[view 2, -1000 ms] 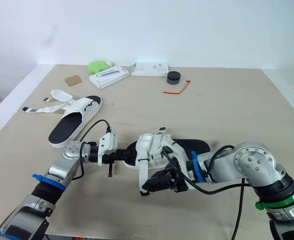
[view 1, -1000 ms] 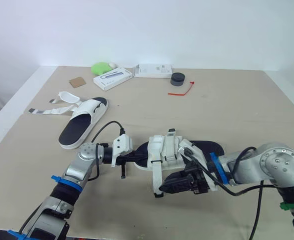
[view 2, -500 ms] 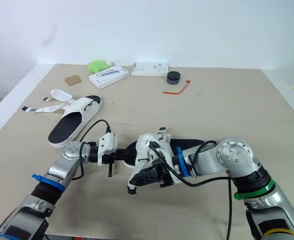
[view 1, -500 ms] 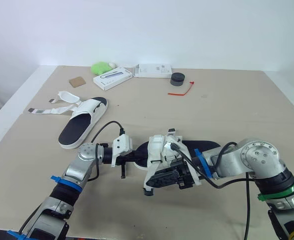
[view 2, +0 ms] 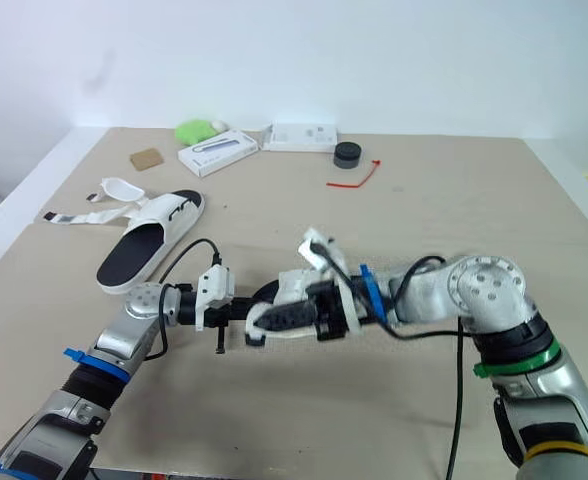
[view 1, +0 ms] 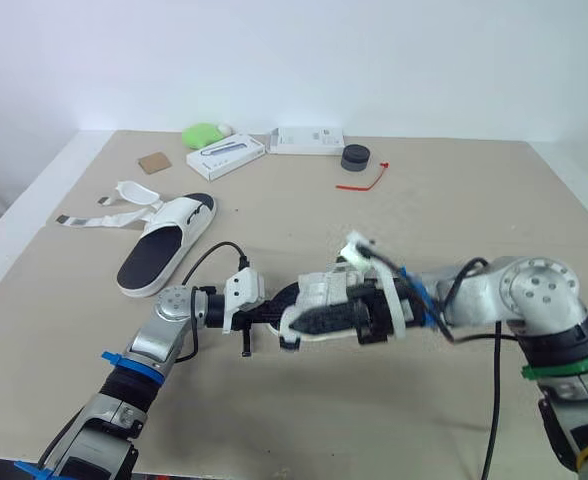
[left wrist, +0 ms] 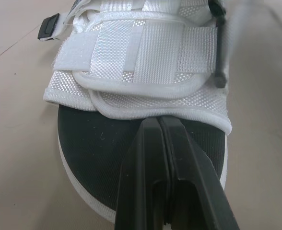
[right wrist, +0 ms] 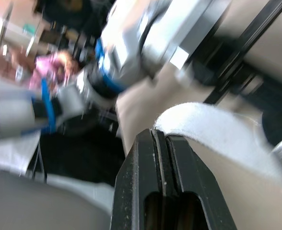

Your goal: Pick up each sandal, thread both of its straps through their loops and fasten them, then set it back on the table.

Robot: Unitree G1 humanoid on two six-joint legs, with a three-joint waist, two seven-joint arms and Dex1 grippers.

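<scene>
A white sandal with a black footbed [view 1: 326, 296] lies in the middle of the table. My left gripper [view 1: 272, 315] is shut on the toe end of its sole [left wrist: 98, 148]; the white mesh upper with a fastened strap [left wrist: 136, 52] sits just beyond its fingertips. My right gripper [view 1: 296, 324] lies across the sandal's near side, shut on a white strap [right wrist: 213, 132], pointing toward the left gripper. The second sandal [view 1: 166, 245] lies at the left of the table, its straps [view 1: 104, 216] spread loose beside it.
Along the far edge lie a green object [view 1: 204, 134], two white boxes [view 1: 226, 157] [view 1: 307, 140], a black round puck [view 1: 355, 158], a red tie [view 1: 365, 181] and a brown card piece [view 1: 155, 163]. The table's left edge runs close to the second sandal.
My right gripper has swung from the near side of the sandal up and leftward across it, taking the white strap along toward the toe. The left gripper has kept its hold.
</scene>
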